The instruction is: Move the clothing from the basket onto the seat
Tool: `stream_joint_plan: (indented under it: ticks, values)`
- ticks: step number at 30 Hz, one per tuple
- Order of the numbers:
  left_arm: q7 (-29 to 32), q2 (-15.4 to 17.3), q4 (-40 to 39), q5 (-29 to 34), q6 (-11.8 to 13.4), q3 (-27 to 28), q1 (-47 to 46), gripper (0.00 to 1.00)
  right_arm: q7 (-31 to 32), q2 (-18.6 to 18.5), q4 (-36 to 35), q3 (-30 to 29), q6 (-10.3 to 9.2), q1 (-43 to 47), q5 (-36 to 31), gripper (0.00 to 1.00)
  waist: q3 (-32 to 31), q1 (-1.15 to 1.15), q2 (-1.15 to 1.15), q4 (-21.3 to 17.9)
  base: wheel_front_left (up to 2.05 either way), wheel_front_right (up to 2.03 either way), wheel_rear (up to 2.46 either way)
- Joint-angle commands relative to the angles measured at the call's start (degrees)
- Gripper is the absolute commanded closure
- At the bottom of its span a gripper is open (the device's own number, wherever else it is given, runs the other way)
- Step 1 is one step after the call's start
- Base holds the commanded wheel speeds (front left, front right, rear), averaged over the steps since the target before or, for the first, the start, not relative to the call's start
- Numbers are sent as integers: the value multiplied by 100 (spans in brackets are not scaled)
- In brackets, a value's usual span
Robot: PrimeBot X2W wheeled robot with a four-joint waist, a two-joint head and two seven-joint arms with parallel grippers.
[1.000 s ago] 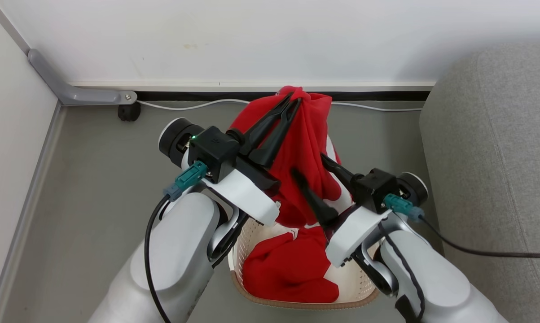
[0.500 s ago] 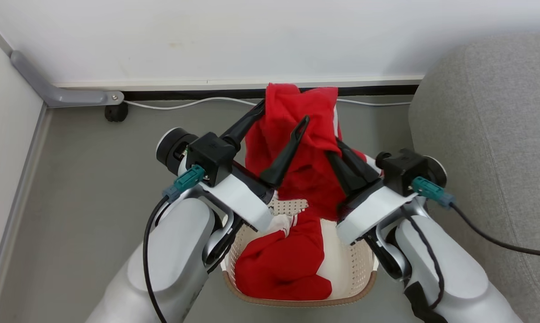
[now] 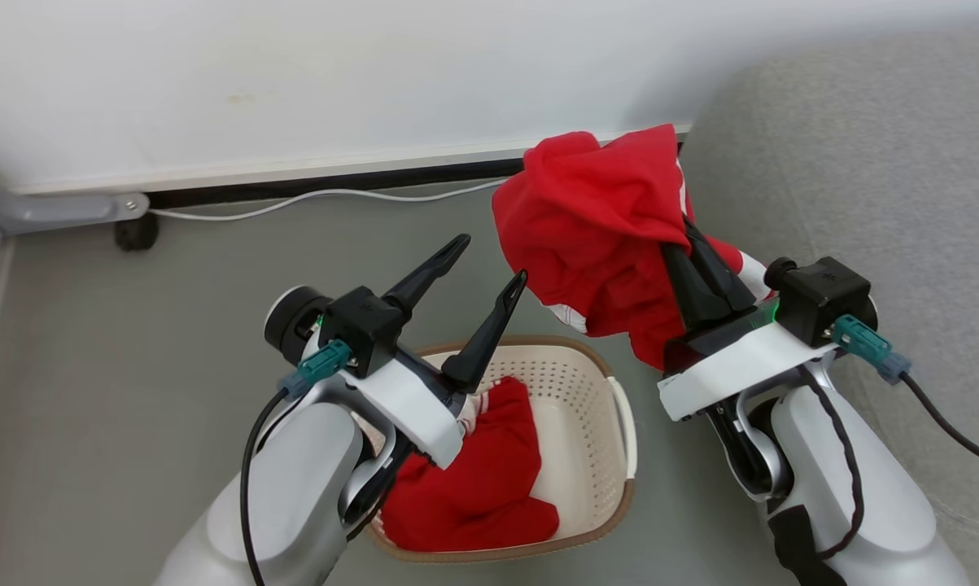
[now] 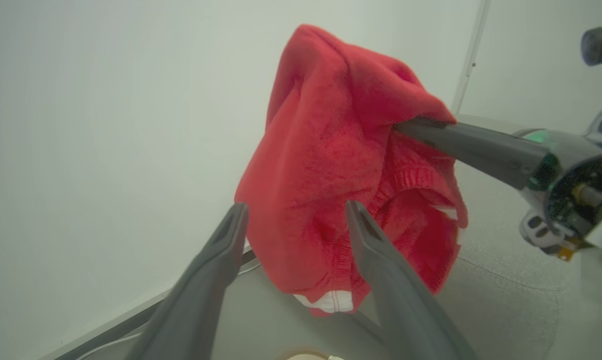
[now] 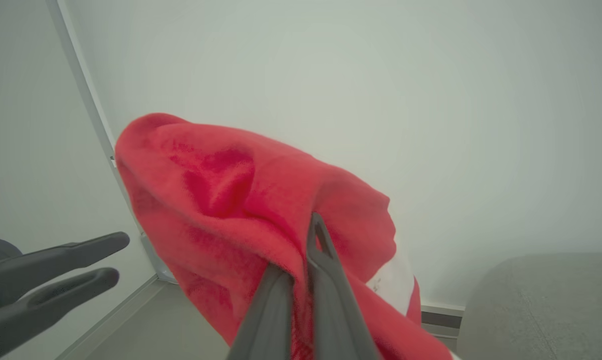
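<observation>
A red garment (image 3: pixel 603 220) is hanging bunched in the air above the floor (image 3: pixel 212 285), between the basket (image 3: pixel 574 391) and the seat (image 3: pixel 863 179) — its upper folds are draping over the tips of the right gripper (image 3: pixel 691 256). That gripper's jaws are pressing nearly together with a fold of the red cloth pinched between them. In the right wrist view the cloth is covering one fingertip while the other is poking out just past the fold. White trim is showing at the garment's lower hem, and most of the cloth is hanging to the left of and below the gripping fingers.

The left gripper (image 3: pixel 493 257) is hovering just beside the garment, with its jaws spread wide and holding nothing — in the left wrist view the cloth is showing through the gap between the fingers but lying beyond them. I cannot tell whether it is brushing a fingertip.

More red clothing (image 3: pixel 473 488) is lying crumpled in the basket's left part, partly under the left forearm. The basket is sitting on the floor between the two arms, and the seat is rising at the right, close to the right arm. A white cable (image 3: pixel 294 199) is running along the foot of the wall (image 3: pixel 375 73).
</observation>
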Motion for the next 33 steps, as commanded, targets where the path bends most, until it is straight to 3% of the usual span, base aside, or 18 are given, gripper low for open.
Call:
stream_joint_plan:
  ticks: [1, 12, 27, 33]
  values:
    - [-28, 146, -166, -101, -22, 151, -14, 0, -34, 94, -219, -15, 22, 69, -61, 100, -33, 0, 0, -236, 0, 0, 0]
    - [-28, 347, -306, -247, -22, -186, 382, 0, -34, 94, -424, -421, 22, 322, -63, 100, -168, 0, 0, -1410, 0, 0, 0]
    - [-28, 402, -322, -240, -22, -177, 718, 0, -34, 94, -511, -548, 22, 570, -55, 100, -402, 0, 0, -2820, 0, 0, 0]
    - [-28, 375, -320, -229, -22, -327, 699, 0, -34, 32, -738, -876, 22, 788, -106, 100, -296, 0, 0, -3013, 0, 0, 0]
